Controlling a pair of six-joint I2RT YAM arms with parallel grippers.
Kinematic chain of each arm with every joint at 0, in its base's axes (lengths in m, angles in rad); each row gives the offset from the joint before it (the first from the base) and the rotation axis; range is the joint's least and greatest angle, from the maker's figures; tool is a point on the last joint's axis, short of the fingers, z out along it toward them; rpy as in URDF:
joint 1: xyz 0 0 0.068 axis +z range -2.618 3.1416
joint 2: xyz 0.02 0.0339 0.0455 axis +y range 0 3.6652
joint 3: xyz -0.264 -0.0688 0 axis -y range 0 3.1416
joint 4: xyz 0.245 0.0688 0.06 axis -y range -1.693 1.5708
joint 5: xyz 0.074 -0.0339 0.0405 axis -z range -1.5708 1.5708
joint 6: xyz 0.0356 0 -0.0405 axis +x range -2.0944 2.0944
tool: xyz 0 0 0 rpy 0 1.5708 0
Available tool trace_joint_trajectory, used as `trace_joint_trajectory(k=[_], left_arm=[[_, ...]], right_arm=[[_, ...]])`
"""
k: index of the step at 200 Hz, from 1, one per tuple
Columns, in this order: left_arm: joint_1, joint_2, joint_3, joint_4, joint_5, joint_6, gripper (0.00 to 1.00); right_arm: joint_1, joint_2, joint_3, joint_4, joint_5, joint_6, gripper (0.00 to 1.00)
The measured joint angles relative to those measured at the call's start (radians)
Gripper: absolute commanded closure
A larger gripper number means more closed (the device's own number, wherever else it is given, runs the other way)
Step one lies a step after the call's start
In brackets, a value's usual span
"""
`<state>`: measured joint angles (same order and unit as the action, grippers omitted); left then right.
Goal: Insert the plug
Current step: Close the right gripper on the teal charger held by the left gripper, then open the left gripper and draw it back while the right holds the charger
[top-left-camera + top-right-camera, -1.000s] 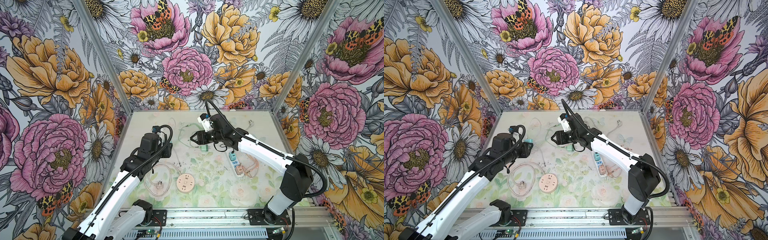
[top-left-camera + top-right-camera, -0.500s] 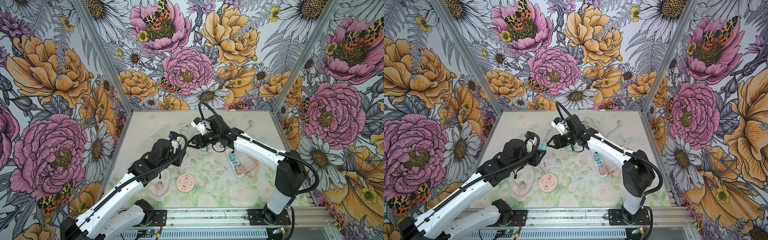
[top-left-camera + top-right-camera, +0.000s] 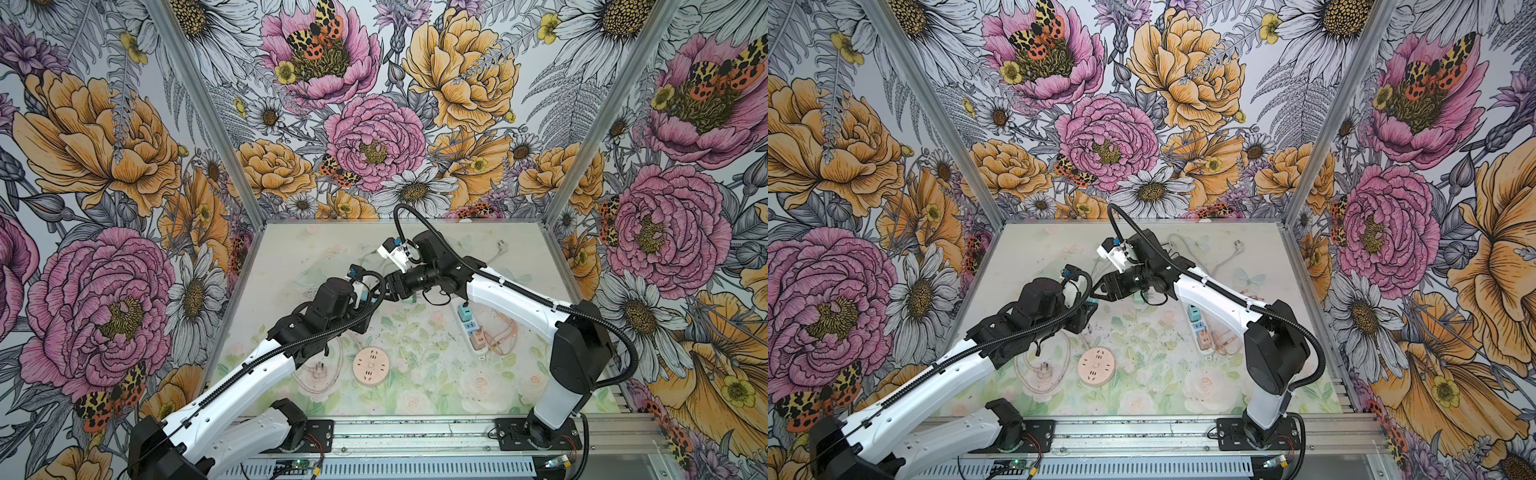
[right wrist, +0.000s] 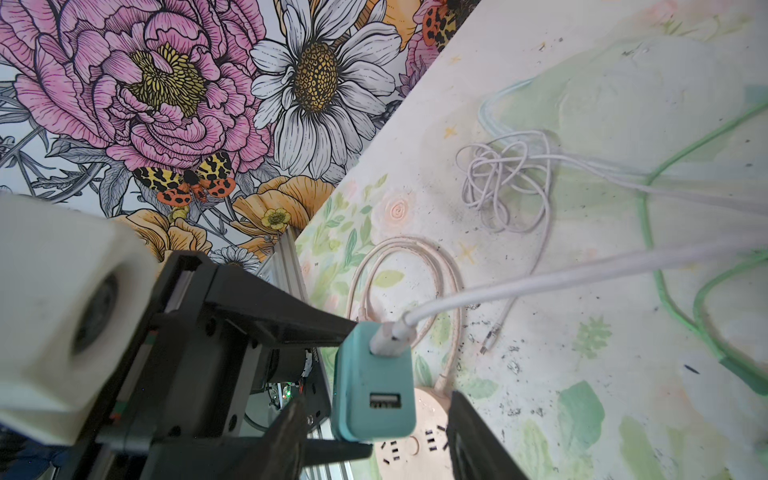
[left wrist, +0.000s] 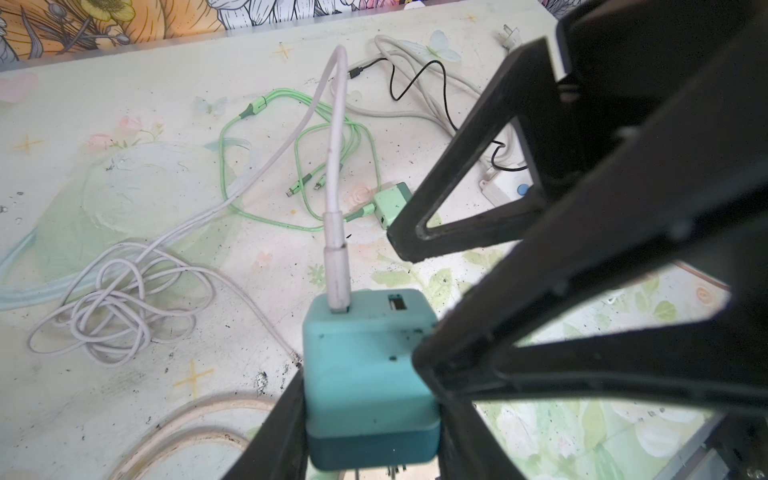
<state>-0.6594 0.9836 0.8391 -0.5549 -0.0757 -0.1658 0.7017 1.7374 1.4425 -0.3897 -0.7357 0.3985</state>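
Front of table (image 3: 419, 399): round pink socket (image 3: 370, 365) lies flat, pink cord coil (image 3: 319, 370) just beside it. Mid-table, off the surface: L gripper (image 5: 370, 419) clamps teal plug (image 5: 365, 361) by its sides, white cable (image 5: 336, 166) stuck in plug's top & trailing to a tangle on the mat. R gripper (image 4: 376, 401) jaws apart, straddling same plug; 1 finger looks to touch it, other clear. Further right: white power strip (image 3: 471, 334) w/ adapters in it. Beyond: green charger (image 5: 390, 203) + its cable
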Motion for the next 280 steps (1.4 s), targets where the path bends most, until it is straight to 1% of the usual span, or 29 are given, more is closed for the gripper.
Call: trace_joint_trajectory(k=[48,63,87,93,98,122,129,143,152,163,187,194,197,219,231,239,261,280], left_arm=[[-0.013,0.0,-0.001,0.032,0.015,0.044,0.63],[-0.016,0.0,-0.003,0.043,0.029,0.063,0.62],[-0.033,0.0,-0.003,0.059,0.039,0.093,0.62],[-0.037,0.0,-0.003,0.063,0.04,0.103,0.62],[-0.038,0.0,-0.003,0.064,0.042,0.11,0.62],[-0.039,0.005,-0.006,0.051,0.04,0.137,0.61],[-0.04,0.007,-0.006,0.05,0.039,0.14,0.58],[-0.044,0.008,-0.006,0.047,0.035,0.145,0.41],[-0.044,0.008,-0.006,0.051,0.032,0.145,0.36],[-0.044,0.006,-0.006,0.049,0.02,0.139,0.33],[-0.045,0.005,0.0,0.035,-0.003,0.09,0.32],[-0.046,0.005,0.008,0.025,-0.012,0.063,0.35],[-0.048,0.003,0.013,0.019,-0.017,0.05,0.37],[-0.073,-0.012,0.039,-0.048,-0.071,-0.06,0.64],[-0.117,-0.022,0.045,-0.097,-0.119,-0.139,0.72],[-0.163,-0.027,0.045,-0.142,-0.148,-0.187,0.77],[-0.274,-0.037,0.034,-0.247,-0.183,-0.355,0.84],[-0.371,-0.066,-0.027,-0.303,-0.196,-0.529,0.84]], right_arm=[[0.006,0.005,0.0,0.003,-0.03,0.0,0.46],[0.006,0.007,0.0,0.006,-0.046,0.0,0.5],[0.007,0.024,-0.001,0.007,-0.078,0.0,0.61],[0.007,0.028,-0.003,0.007,-0.084,0.001,0.64],[0.007,0.032,-0.009,0.009,-0.089,0.003,0.69],[0.008,0.038,-0.024,0.014,-0.104,0.022,1.0],[0.008,0.038,-0.027,0.018,-0.103,0.02,1.0],[0.008,0.038,-0.034,0.023,-0.104,0.019,1.0],[0.008,0.038,-0.039,0.022,-0.098,0.006,1.0],[0.008,0.038,-0.049,0.02,-0.082,-0.011,1.0],[0.002,0.045,-0.054,-0.015,-0.037,-0.07,1.0],[0.002,0.051,-0.054,-0.029,-0.025,-0.09,1.0],[0.002,0.054,-0.053,-0.034,-0.02,-0.1,1.0],[-0.003,0.089,-0.042,-0.071,0.01,-0.143,1.0],[-0.006,0.11,-0.027,-0.085,0.032,-0.155,1.0],[-0.011,0.124,-0.016,-0.09,0.048,-0.158,1.0],[-0.039,0.154,0.014,-0.097,0.089,-0.157,1.0],[-0.057,0.158,0.023,-0.099,0.108,-0.158,1.0]])
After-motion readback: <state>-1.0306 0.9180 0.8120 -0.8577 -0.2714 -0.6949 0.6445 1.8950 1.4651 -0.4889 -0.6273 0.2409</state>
